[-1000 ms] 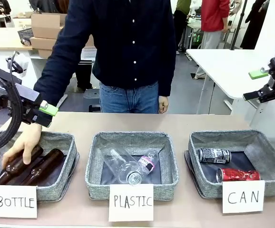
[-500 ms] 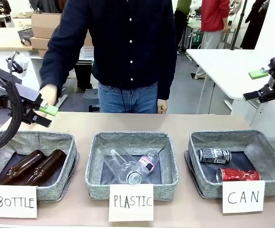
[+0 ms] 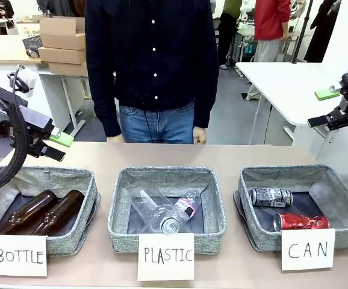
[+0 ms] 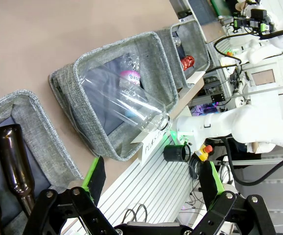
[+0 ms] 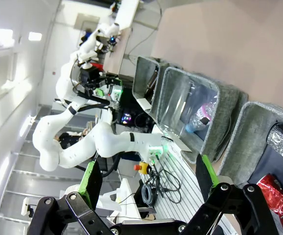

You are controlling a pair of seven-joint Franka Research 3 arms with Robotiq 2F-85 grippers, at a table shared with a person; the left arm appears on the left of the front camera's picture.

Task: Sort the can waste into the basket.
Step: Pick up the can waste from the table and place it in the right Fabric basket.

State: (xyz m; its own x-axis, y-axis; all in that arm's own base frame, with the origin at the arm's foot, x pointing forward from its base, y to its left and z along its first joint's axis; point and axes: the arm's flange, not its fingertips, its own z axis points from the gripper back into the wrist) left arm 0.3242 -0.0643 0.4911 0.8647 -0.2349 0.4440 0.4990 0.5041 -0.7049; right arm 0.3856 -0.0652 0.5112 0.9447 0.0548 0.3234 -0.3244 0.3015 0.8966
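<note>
Front view facing person across baskets (image 3: 167,180), wrist views high, both seeing baskets

White jointed arms end in black grippers (image 3: 49,143) with green pads; the person (image 3: 153,60) wears a dark buttoned shirt and jeans.

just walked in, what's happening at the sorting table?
Nothing is being handled. Both cans, the black-and-silver can and the red can, lie in the CAN basket. The left gripper and right gripper hang open and empty, raised off to the sides. The person stands at the far edge, arms down.
</note>
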